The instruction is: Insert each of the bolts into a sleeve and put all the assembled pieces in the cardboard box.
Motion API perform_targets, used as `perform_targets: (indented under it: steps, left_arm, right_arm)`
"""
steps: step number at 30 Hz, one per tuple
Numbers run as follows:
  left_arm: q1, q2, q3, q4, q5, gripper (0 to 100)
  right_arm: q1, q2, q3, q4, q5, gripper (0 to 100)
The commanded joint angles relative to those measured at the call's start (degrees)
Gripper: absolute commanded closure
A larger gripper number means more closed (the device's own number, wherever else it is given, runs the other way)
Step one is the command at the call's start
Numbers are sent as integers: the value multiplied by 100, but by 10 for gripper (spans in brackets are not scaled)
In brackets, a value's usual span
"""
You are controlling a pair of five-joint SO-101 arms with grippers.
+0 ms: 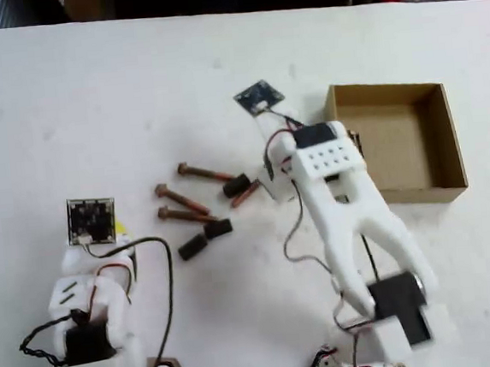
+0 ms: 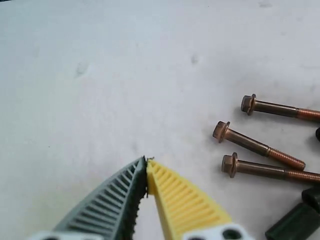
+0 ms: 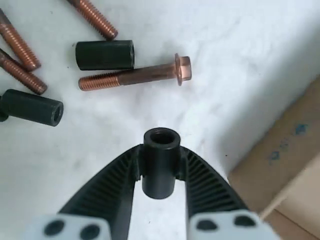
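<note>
right end effector (image 3: pixel 160 151) grips a black sleeve (image 3: pixel 161 172) just beside the cardboard box (image 3: pixel 282 160); left end effector (image 2: pixel 147 164) is closed on nothing.

Overhead view, close wrist views, bolts (image 2: pixel 257 146) shared

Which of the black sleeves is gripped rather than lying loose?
The upright sleeve clamped in the right hand; the other sleeves lie on their sides on the table by the bolts.
</note>
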Motion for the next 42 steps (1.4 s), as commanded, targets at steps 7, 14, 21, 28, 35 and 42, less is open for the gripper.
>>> perform_targets:
  steps: [7, 14, 21, 28, 35, 42]
  left_arm:
    - [-57, -40, -53, -158, 9, 978]
    - [-22, -40, -44, -158, 9, 978]
    - [-22, -40, -44, -141, 18, 978]
    - [-13, -40, -53, -26, 18, 977]
    - [-13, -40, -668, 791, -202, 979]
    - [-13, -40, -1662, 1653, -202, 977]
  right_arm:
    - [-22, -2378, 932, -66, 97, 982]
    - [-22, -3609, 1521, -66, 105, 982]
    - [-13, -4514, 1969, -110, 53, 981]
    - [-22, -5200, 2848, -752, -334, 981]
    - [-4, -5508, 3420, -1218, -360, 981]
    - [22, -5886, 4053, -1604, -360, 981]
